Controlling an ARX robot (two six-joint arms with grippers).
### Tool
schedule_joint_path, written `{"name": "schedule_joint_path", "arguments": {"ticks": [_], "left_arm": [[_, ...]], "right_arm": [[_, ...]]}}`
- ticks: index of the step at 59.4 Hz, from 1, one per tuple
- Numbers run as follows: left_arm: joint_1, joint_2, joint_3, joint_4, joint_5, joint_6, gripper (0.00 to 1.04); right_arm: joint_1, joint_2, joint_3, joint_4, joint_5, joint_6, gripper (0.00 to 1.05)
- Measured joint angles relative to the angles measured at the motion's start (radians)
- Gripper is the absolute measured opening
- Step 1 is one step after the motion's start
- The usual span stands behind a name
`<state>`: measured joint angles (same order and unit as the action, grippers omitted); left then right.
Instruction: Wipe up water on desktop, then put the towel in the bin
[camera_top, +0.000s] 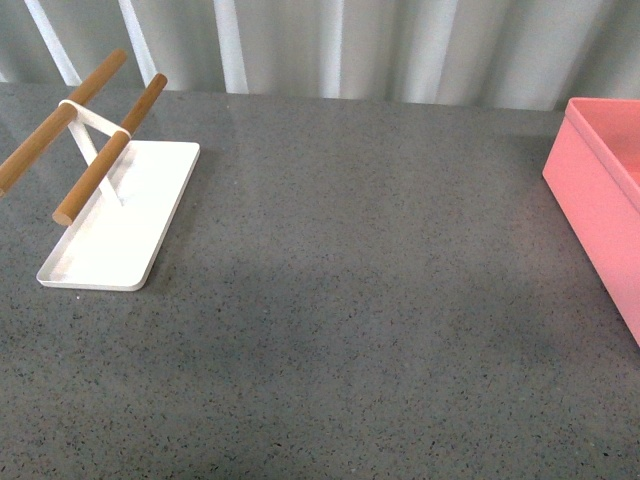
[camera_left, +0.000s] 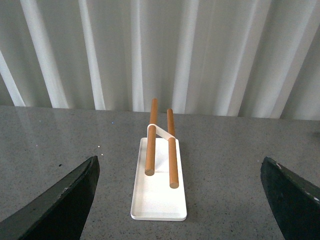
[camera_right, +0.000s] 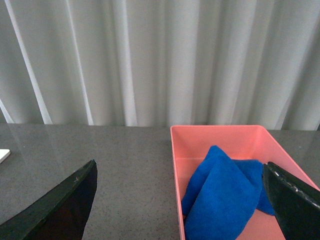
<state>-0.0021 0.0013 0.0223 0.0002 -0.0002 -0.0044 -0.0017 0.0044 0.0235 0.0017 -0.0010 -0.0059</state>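
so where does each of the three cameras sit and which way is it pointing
Front view: on the robot's body, looking down over the desktop; rod rack left, bin right; no arm shows.
Left wrist view: on the left arm, facing the rack; open left gripper frames it.
Right wrist view: on the right arm, facing the bin holding the towel; open right gripper shows.
All three share the desktop and curtain.

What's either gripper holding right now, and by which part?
Nothing. Both the left gripper and the right gripper are open and empty; the towel lies in the bin.
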Motion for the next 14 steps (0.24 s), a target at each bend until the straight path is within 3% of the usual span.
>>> {"name": "schedule_joint_path", "arguments": {"ticks": [14], "left_arm": [[0.0,0.0,0.0,0.0,0.0,0.0,0.98]], "right_arm": [[0.0,0.0,0.0,0.0,0.0,0.0,0.98]]}}
